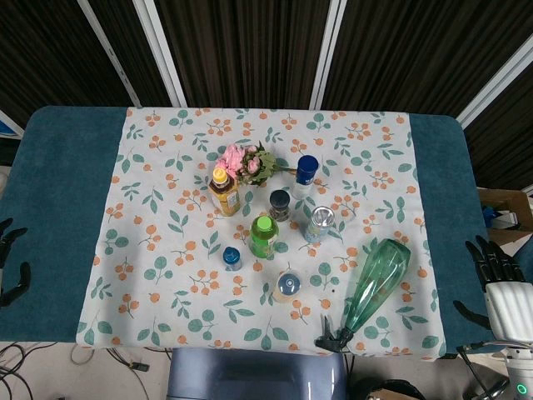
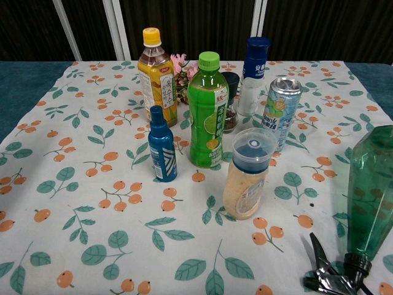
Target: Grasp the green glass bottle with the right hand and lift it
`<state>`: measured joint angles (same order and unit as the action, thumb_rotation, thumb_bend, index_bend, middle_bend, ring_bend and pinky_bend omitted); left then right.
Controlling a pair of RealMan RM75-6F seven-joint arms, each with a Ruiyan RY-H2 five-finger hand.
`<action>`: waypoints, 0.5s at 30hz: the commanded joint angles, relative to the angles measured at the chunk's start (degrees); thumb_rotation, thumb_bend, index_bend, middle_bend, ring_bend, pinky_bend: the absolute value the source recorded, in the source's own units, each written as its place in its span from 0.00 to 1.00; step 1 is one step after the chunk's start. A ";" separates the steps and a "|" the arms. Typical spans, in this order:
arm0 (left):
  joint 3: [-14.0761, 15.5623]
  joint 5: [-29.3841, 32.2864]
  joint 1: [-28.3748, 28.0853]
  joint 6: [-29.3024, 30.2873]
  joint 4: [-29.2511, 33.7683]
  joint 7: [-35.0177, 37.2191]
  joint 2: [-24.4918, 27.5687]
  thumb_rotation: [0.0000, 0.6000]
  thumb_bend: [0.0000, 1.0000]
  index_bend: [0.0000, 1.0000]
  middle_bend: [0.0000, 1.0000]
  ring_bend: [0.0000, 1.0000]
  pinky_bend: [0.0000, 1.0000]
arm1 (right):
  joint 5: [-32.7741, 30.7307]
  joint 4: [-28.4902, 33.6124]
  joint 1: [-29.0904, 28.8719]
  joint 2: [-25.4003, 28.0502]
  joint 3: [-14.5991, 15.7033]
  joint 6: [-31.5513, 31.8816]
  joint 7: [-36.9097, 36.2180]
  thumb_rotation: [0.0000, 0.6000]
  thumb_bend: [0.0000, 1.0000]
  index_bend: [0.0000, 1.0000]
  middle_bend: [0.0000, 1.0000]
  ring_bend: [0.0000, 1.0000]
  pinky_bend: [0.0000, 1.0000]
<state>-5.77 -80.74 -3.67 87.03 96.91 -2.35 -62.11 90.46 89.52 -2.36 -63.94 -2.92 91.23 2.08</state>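
A translucent green glass bottle (image 1: 376,283) lies on its side at the near right of the floral cloth, its black trigger nozzle (image 1: 335,338) toward the table's front edge. The chest view shows the bottle (image 2: 371,196) at the right edge with the nozzle (image 2: 331,276) at the bottom. My right hand (image 1: 500,279) hovers over the table's right edge, apart from the bottle, fingers spread and holding nothing. Over the left end of the table, my left hand (image 1: 10,262) is also empty with fingers apart. Neither hand shows in the chest view.
Upright near the centre stand a bright green plastic bottle (image 1: 263,237), a yellow-capped tea bottle (image 1: 223,192), a small blue spray bottle (image 1: 231,257), a can (image 1: 319,223), a clear-capped jar (image 1: 287,286), a dark jar (image 1: 280,205), a blue-capped white bottle (image 1: 306,175) and pink flowers (image 1: 243,161).
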 commanded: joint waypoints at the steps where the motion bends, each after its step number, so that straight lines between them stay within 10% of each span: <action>1: 0.04 -0.06 -0.02 -0.04 -0.02 0.14 -0.01 1.00 0.52 0.18 0.06 0.03 0.00 | -0.19 -0.02 0.08 0.01 -0.10 0.00 0.15 1.00 0.13 0.00 0.02 0.04 0.17; 15: 0.19 0.26 -0.11 -0.34 -0.10 -0.82 -0.37 1.00 0.52 0.18 0.06 0.03 0.00 | 0.42 -0.47 0.34 0.43 0.39 -0.28 -0.51 1.00 0.13 0.00 0.02 0.04 0.17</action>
<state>-5.54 -80.53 -3.77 86.67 96.79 -3.16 -62.46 90.86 89.07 -2.03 -63.55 -2.57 90.99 1.64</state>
